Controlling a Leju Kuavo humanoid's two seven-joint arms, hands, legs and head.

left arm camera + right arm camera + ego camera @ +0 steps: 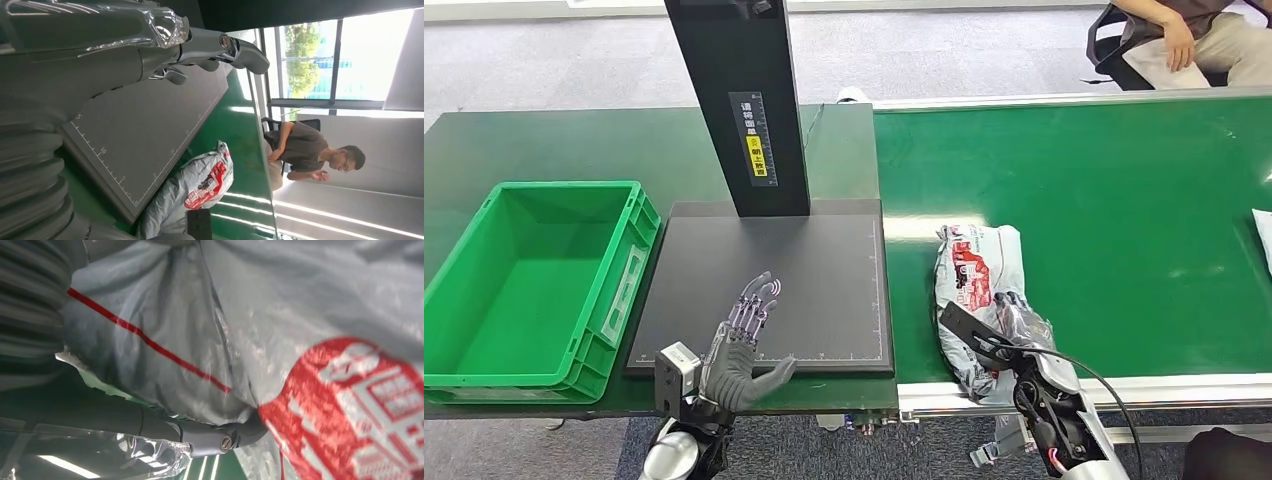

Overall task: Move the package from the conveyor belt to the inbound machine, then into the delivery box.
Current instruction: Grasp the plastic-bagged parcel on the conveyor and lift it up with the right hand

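Grabbing the grey poly mailer (976, 290) off the conveyor belt (1124, 200), right hand (1014, 335) fingers wrapped onto its near end. Left hand (742, 345) loose, fingers spread, holding nothing over the scanner platform (824, 260). Next up: lift, swing left onto that platform.

Left hand (150, 45) over dark plate (145, 125), grey package (195, 190) beside
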